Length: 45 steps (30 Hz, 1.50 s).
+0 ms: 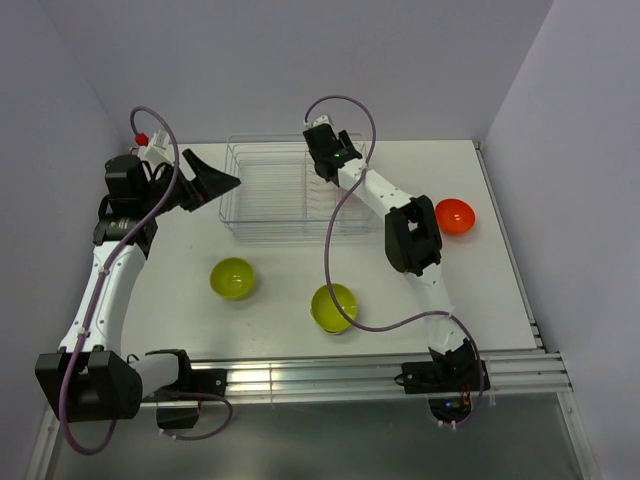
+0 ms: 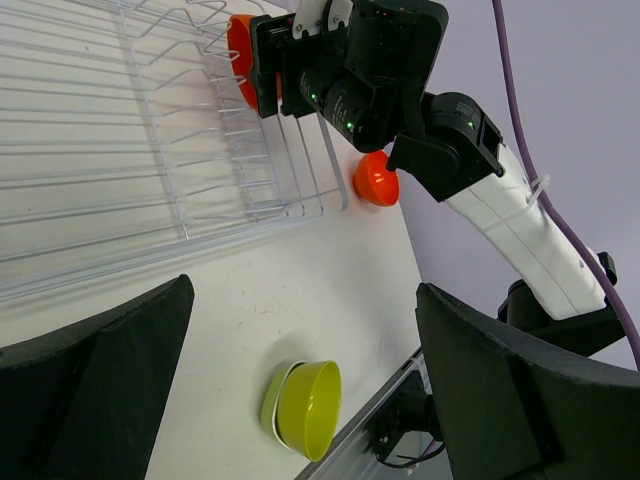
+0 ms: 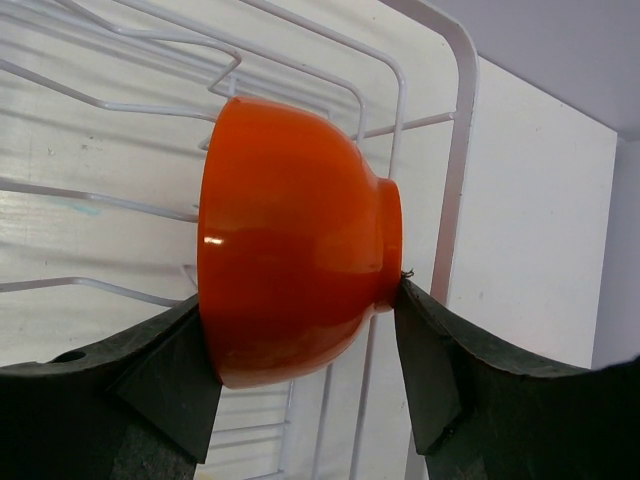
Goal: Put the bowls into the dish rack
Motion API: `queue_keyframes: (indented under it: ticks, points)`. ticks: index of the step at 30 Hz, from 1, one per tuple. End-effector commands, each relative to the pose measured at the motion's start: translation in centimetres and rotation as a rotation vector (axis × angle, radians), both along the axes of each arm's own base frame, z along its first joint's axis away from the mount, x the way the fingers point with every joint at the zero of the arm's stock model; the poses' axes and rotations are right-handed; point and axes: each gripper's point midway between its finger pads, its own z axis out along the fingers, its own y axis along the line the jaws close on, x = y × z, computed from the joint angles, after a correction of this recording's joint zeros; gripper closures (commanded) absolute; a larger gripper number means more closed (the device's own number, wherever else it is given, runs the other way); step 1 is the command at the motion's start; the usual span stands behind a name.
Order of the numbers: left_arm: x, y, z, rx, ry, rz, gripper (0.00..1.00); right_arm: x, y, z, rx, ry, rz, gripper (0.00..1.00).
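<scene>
Orange bowl is tipped on edge at the right end of the dish rack, by the prongs, clamped rim-to-foot in the right gripper. Can't tell if it's seated in the rack yet. No other bowl visible in the rack, so the step in hand reads as placing bowl 1. 3 more sit on the table: second orange bowl well right of the rack, green bowl on the near side of the rack's left half, another green bowl on the near side of its right end. Left wrist view suggests that last one may be 2 nested, not sure. Left gripper hovers just beside the rack's left end, jaws wide, nothing in them. Next, my read: lower the orange bowl until a prong backs it, open, pull straight up so the fingers don't snag the rack or tip the bowl. Left arm could then take the nearer green bowl, staying out of the rack until the right arm clears.
</scene>
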Motion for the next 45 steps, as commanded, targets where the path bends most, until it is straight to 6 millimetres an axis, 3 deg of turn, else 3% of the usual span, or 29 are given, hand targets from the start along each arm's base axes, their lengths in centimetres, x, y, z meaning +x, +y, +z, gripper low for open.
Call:
queue_keyframes:
  ticks: [1, 7, 21, 28, 36, 45]
  points:
    - [0.1, 0.0, 1.1, 0.002, -0.033, -0.005, 0.00, 1.0, 0.9, 2.3, 0.029, -0.069, 0.000, 0.29]
    - [0.0, 0.1, 1.1, 0.002, -0.033, -0.002, 0.01, 0.8, 0.9, 1.9, 0.022, -0.055, 0.005, 0.14]
    - [0.0, 0.2, 0.9, -0.007, -0.023, -0.008, 0.01, -0.5, 2.9, 3.2, 0.149, -0.002, 0.086, 0.09]
    - [0.0, 0.3, 1.0, -0.007, -0.025, -0.002, 0.01, -1.1, 4.1, 2.7, 0.163, 0.030, 0.137, 0.04]
    - [0.0, 0.4, 0.8, -0.015, -0.020, -0.003, 0.00, -0.9, 3.7, 4.3, 0.171, -0.018, 0.111, 0.03]
    - [0.0, 0.3, 0.9, -0.020, -0.025, -0.008, 0.00, -1.8, 5.6, 5.3, 0.202, -0.003, 0.173, 0.02]
